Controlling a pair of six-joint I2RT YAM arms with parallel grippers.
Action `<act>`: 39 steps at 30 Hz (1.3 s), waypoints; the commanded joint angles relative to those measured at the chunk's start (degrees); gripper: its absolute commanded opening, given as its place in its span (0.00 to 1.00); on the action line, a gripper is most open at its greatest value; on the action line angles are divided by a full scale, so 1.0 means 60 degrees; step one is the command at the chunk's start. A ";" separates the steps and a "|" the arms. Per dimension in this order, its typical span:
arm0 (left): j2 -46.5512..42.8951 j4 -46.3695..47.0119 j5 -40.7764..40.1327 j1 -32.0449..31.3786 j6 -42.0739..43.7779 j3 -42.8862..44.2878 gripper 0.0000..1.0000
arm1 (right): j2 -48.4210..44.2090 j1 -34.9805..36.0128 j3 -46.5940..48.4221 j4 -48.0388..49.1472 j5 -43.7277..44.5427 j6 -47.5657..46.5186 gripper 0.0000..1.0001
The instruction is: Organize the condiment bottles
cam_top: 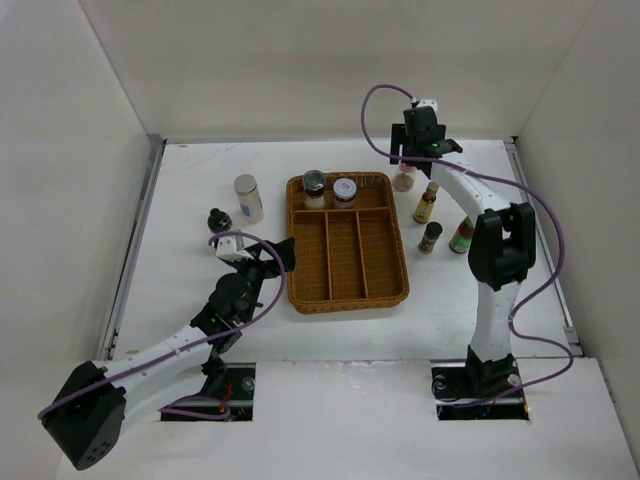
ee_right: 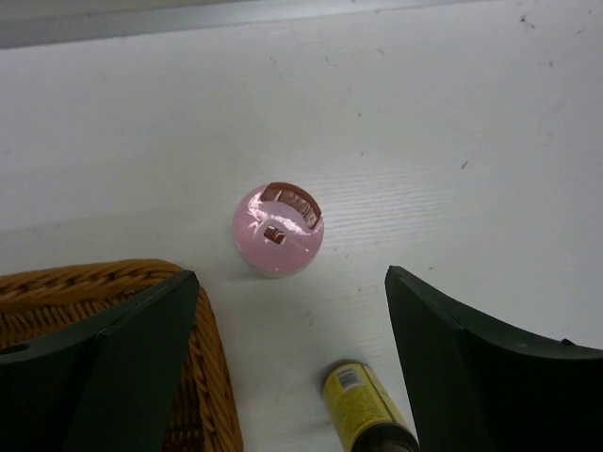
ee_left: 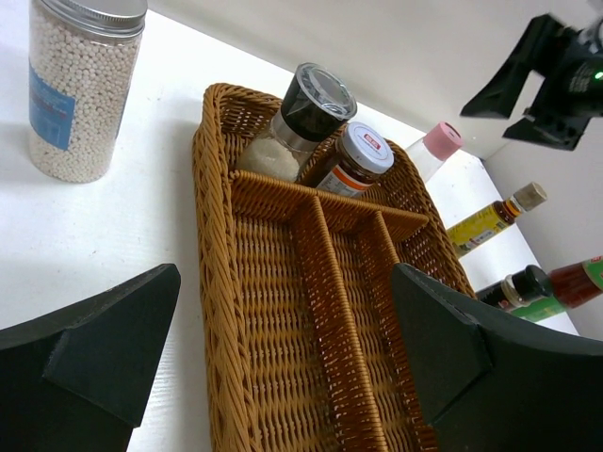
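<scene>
The wicker tray (cam_top: pixel 346 275) holds a black-capped grinder (cam_top: pixel 314 187) and a jar with a white and red lid (cam_top: pixel 344 190) in its far compartment. A pink-capped bottle (cam_top: pixel 404 178), a yellow bottle (cam_top: pixel 427 203), a dark-capped bottle (cam_top: pixel 431 236) and a red bottle (cam_top: pixel 462 235) stand right of the tray. A white cylinder jar (cam_top: pixel 247 198) and a small black-capped bottle (cam_top: pixel 219 219) stand to its left. My right gripper (cam_top: pixel 411 157) is open above the pink cap (ee_right: pixel 278 229). My left gripper (cam_top: pixel 287 252) is open and empty over the tray's left rim (ee_left: pixel 215 311).
White walls enclose the table on three sides. The left wrist view shows the grinder (ee_left: pixel 301 118), the lidded jar (ee_left: pixel 356 160), the bead-filled cylinder jar (ee_left: pixel 80 89) and the right gripper (ee_left: pixel 556 75). The right wrist view shows the yellow bottle (ee_right: pixel 363 405) and the tray corner (ee_right: pixel 57 292).
</scene>
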 commanded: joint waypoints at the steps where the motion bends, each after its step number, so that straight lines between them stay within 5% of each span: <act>1: 0.0017 0.0526 0.0130 0.0069 -0.0114 0.0014 0.96 | 0.0265 -0.0035 0.0602 -0.0294 -0.0373 -0.0246 0.87; 12: 0.0164 0.0585 0.0130 0.0083 -0.0158 0.0029 0.96 | 0.1261 -0.0255 0.1277 -0.0367 -0.0798 -0.0158 0.84; 23: 0.0530 0.0790 0.0232 0.0142 -0.0202 0.0029 0.96 | 0.1804 -0.0255 0.1746 0.0158 -0.0842 -0.0114 0.55; 30: 0.0779 0.0965 0.0232 0.0128 -0.0202 0.0029 0.96 | 0.0035 -0.0095 0.0238 0.2677 -0.0389 -0.0245 0.47; 39: 0.0692 0.1024 0.0262 0.0055 -0.0202 0.0014 0.96 | -0.2120 0.0958 -0.1166 0.2928 -0.0344 -0.0554 0.49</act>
